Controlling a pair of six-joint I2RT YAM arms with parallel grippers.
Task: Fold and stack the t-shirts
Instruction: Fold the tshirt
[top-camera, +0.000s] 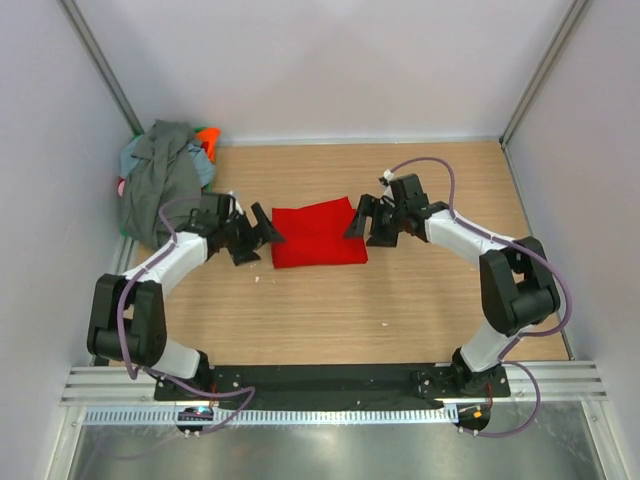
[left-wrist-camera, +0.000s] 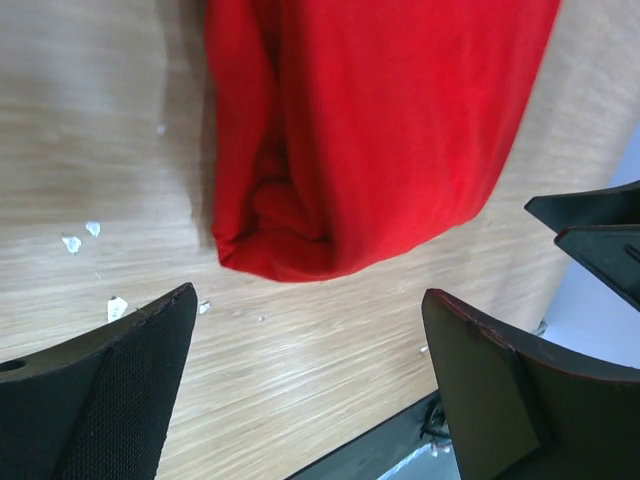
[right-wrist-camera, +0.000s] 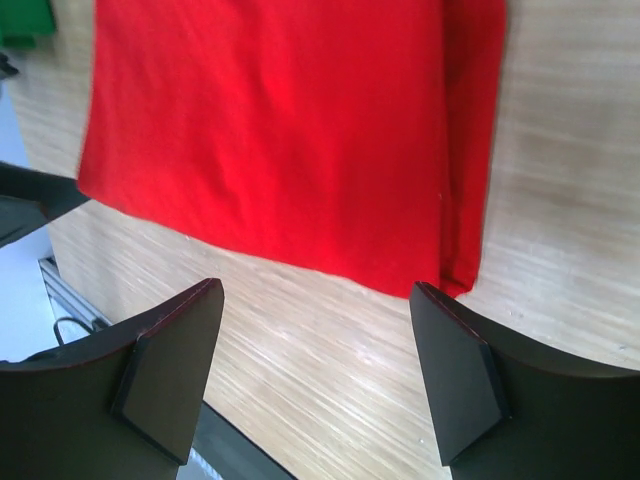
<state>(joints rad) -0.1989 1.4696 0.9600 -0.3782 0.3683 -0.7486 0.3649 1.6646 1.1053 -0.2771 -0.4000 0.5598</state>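
**Folded bright red cloth t-shirt (top-camera: 318, 236) lying flat near the middle of the light wooden table (top-camera: 420, 300), with a gripper at each end.**

The left gripper (top-camera: 262, 238) and right gripper (top-camera: 364, 226) sit just beside the shirt's short ends, jaws spread wide and holding nothing. The cloth looks light and limp and would probably sag and come unfolded if lifted by one layer. Each pinch is therefore best taken at an end through all layers, the left one at the bunched fold (left-wrist-camera: 290, 215). A heap of unfolded shirts (top-camera: 160, 180), a dark grey one uppermost, lies in the far left corner, well apart.
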